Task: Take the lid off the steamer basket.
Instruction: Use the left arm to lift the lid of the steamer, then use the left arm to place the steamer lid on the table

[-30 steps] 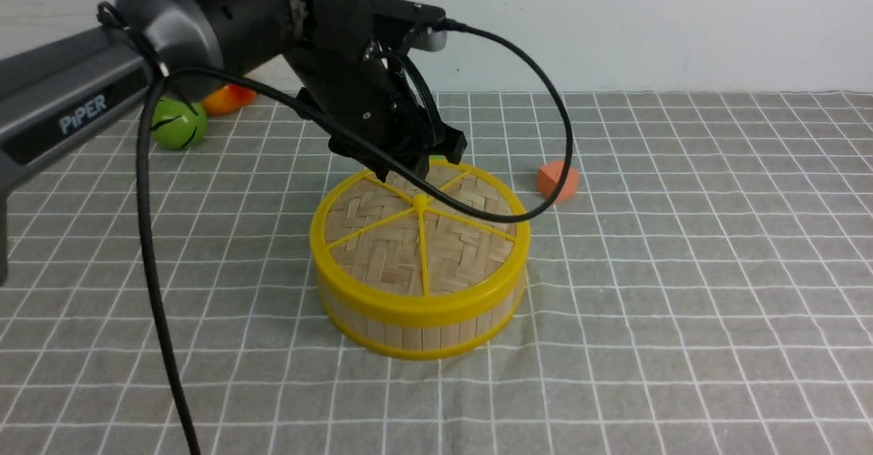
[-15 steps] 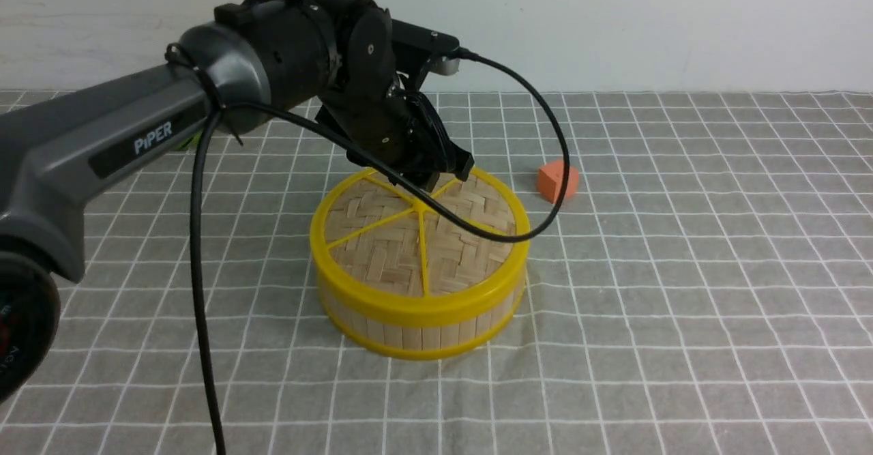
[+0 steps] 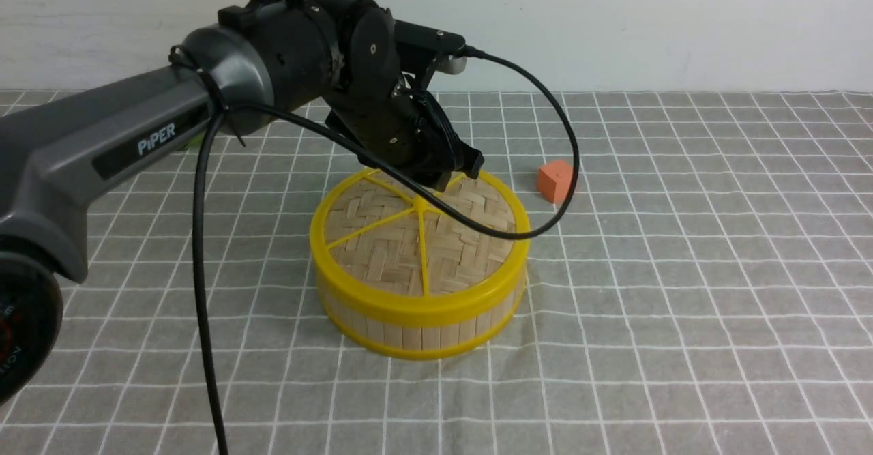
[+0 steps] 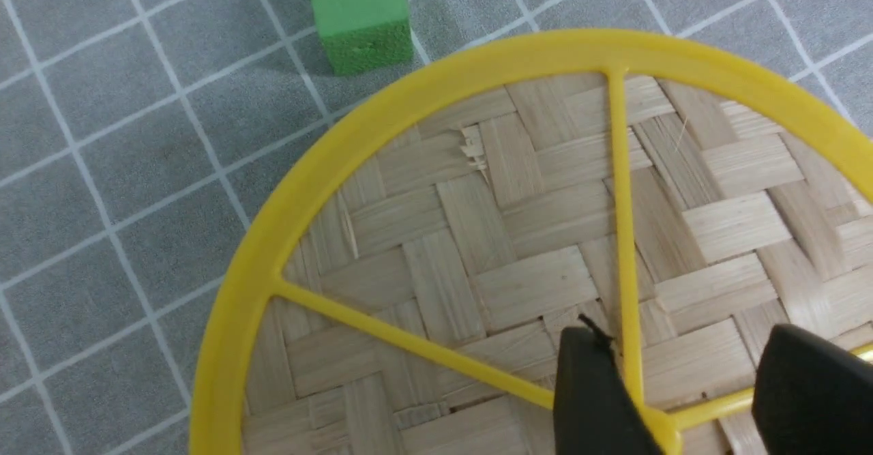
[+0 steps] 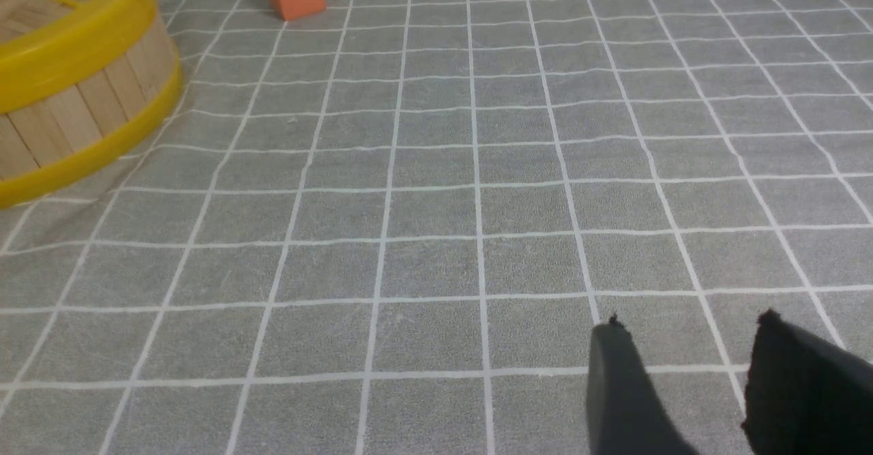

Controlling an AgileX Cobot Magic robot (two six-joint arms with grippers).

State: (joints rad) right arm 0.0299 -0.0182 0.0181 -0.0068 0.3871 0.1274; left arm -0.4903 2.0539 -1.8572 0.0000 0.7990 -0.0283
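We find the lid (image 3: 382,250) seated on the steamer basket (image 3: 412,338), flat all round as far as we can see, so the removal itself is undone. The pair sits on the gridded cloth (image 3: 682,271), short of its far edge and a little left of the middle of the stretch the front view takes in; the near edge is out of sight. What is done, we judge, is the approach: the left gripper (image 4: 683,335) is over the lid with its fingers apart and nothing clamped, close about the centre knob (image 4: 660,428). Whether they touch it we cannot tell. Left for us are closing on the knob, lifting clear and setting the lid down.

Outward from the basket, an orange block (image 3: 556,181) stands just beyond its right side, towards the cloth's far edge.

The left wrist view gives us what the front view hides behind the arm: the finger spacing and a green block (image 4: 361,25) just beside the lid's rim. The front view gives us the slatted wall under the lid, which that wrist view lacks. Only the right wrist view shows the right gripper (image 5: 692,322), its fingers also parted, over cloth and holding nothing.
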